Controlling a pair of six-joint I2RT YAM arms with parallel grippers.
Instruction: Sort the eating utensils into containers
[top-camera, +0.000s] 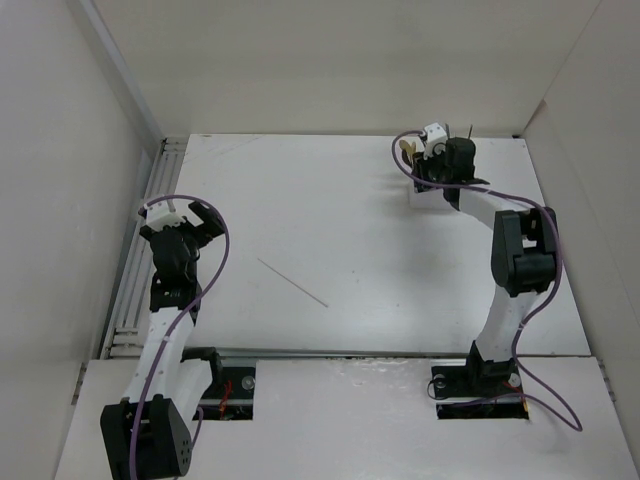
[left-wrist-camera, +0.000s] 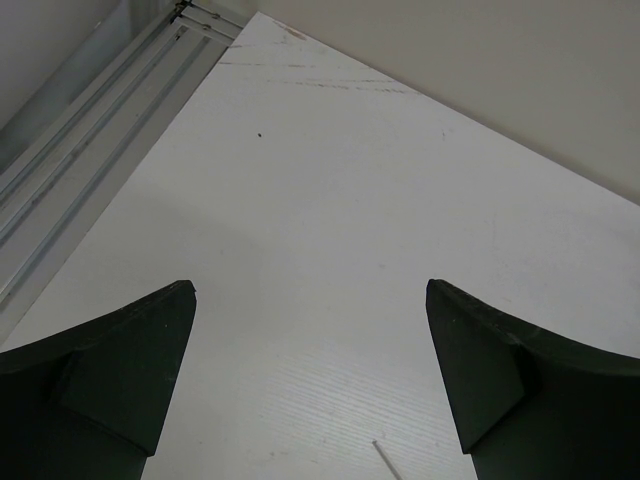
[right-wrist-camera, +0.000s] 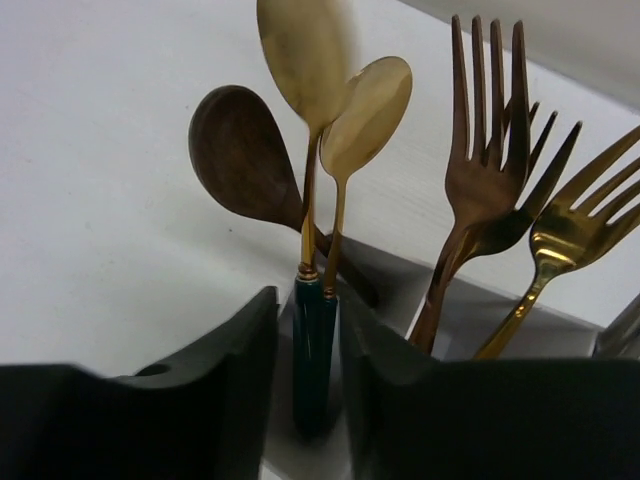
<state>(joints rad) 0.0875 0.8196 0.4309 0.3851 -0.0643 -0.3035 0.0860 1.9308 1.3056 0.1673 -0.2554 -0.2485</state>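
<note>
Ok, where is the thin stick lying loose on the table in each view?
Top external: the thin stick lies diagonally in the middle of the table, right of the left gripper.
Left wrist: only its tip shows, at the bottom edge between the fingers.
Right wrist: not in it.
Shared landmark: the open left gripper, in top and left wrist views.

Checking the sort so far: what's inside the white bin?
Spoons and forks stand heads-up in the bin; the right gripper covers their lower handles and the bin's floor.
</note>
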